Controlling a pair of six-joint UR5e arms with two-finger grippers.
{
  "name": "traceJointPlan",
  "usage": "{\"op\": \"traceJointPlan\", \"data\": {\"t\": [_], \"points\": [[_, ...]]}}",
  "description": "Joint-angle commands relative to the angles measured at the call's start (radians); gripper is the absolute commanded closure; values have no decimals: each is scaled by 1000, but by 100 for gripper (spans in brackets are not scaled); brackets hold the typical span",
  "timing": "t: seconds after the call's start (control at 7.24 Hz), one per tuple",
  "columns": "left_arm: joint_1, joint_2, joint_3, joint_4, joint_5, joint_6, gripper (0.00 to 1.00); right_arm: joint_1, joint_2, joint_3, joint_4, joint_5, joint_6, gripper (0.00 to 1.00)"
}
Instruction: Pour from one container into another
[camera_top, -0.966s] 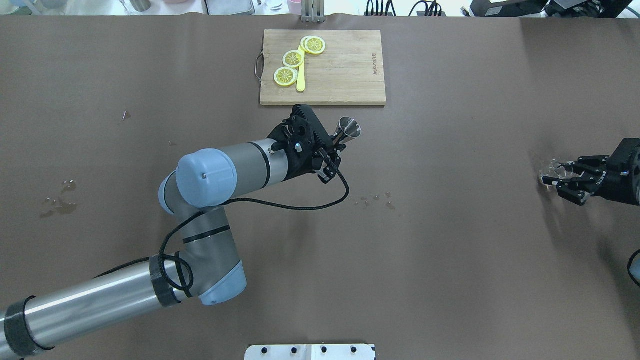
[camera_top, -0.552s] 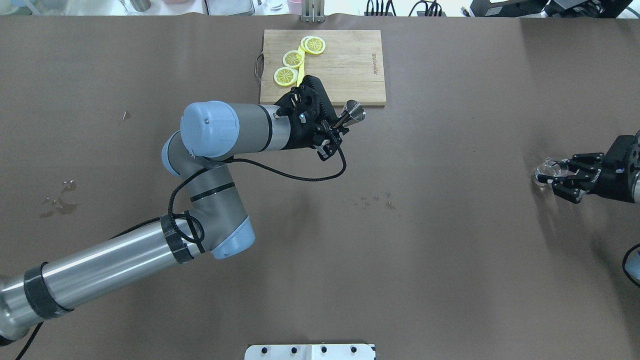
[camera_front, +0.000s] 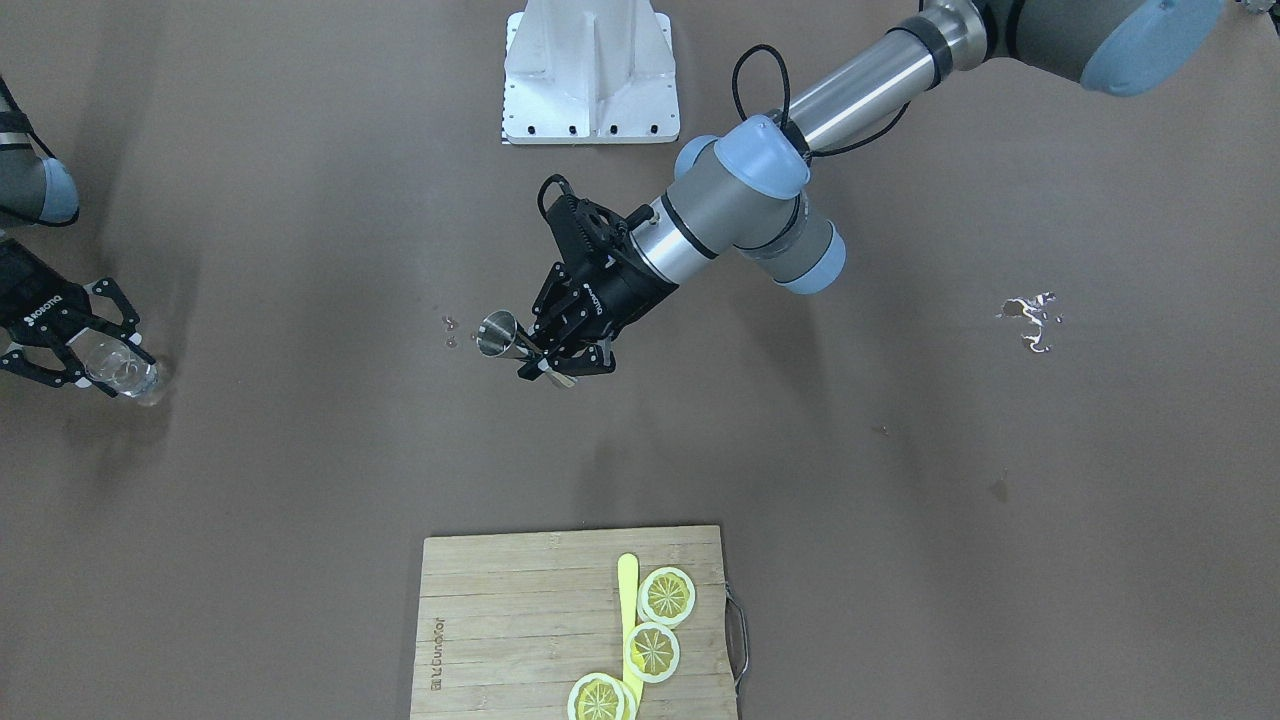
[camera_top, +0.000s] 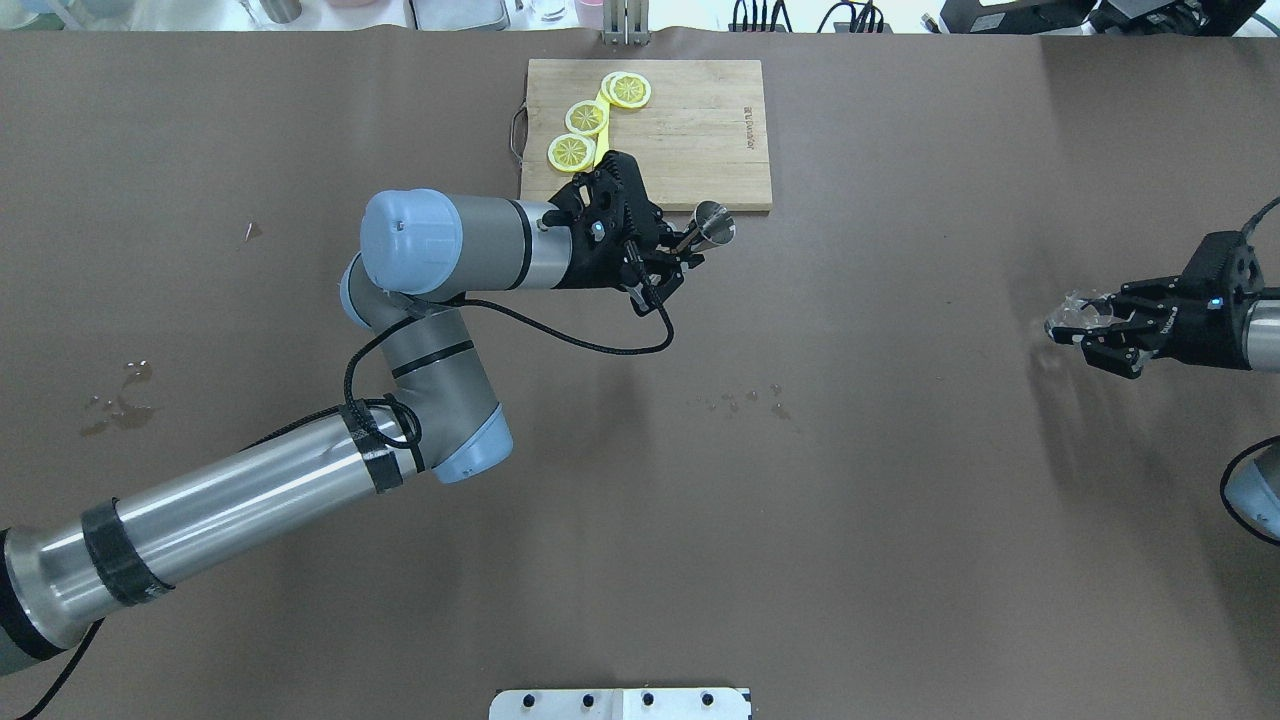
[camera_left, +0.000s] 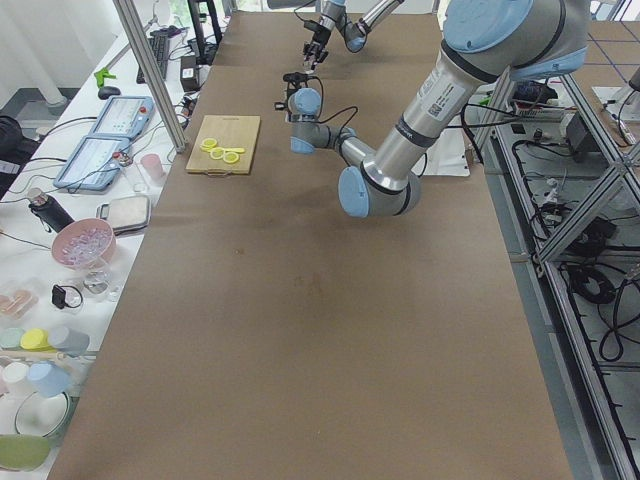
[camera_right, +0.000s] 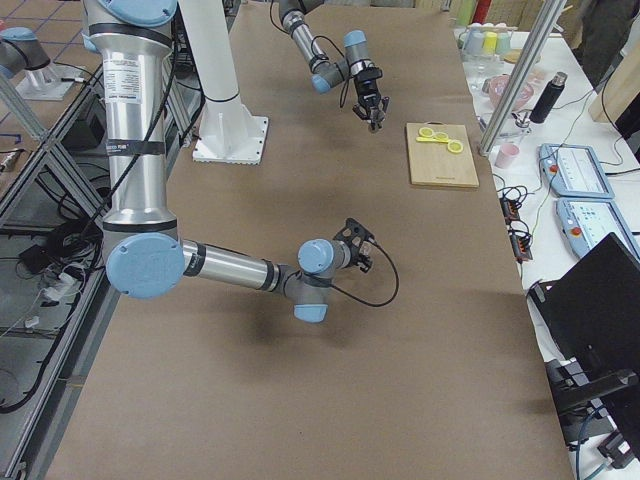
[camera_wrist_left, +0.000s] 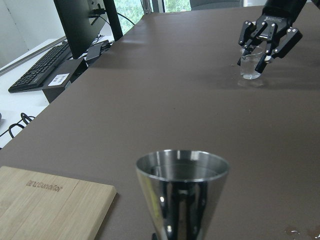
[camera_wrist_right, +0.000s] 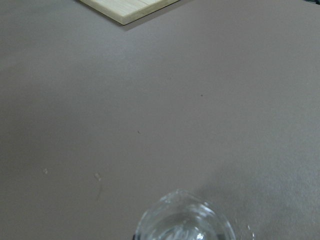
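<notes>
A steel cone-shaped jigger (camera_top: 712, 225) hangs upright above the table just off the cutting board's near right corner. My left gripper (camera_top: 688, 250) is shut on its lower part. In the left wrist view the jigger (camera_wrist_left: 182, 195) fills the bottom centre, with its rim open upward. At the far right a small clear glass (camera_top: 1072, 318) sits between the fingers of my right gripper (camera_top: 1085, 335), which is shut on it. The right wrist view shows only the glass rim (camera_wrist_right: 185, 222) from above. A wide stretch of table separates the glass from the jigger.
A wooden cutting board (camera_top: 690, 140) at the far middle carries lemon slices (camera_top: 586, 118) and a yellow stick (camera_top: 601, 165). Water drops (camera_top: 745, 402) lie mid-table, and a small spill (camera_top: 118, 400) at the left. The white base plate (camera_top: 620, 703) is at the near edge.
My left arm carried the jigger away from the robot, to the board's near edge, and slightly right. My right gripper moved the glass a little left and farther from the robot.
</notes>
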Motion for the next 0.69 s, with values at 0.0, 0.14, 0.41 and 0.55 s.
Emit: {"op": "traceJointPlan", "data": {"t": [0.0,0.14,0.41,0.55], "points": [[9,-4,17,-64,-2,-4,100,13,27,179,-277,14,-143,100],[30,-4,22,-94,0,-16,100,13,49,267,-425,31,-166,100],[64,-4,60,-166,1,-21,100,15,104,445,-762,67,-171,100],[83,-4,77,-176,1,-21,100,2,121,518,-899,65,-173,100]]}}
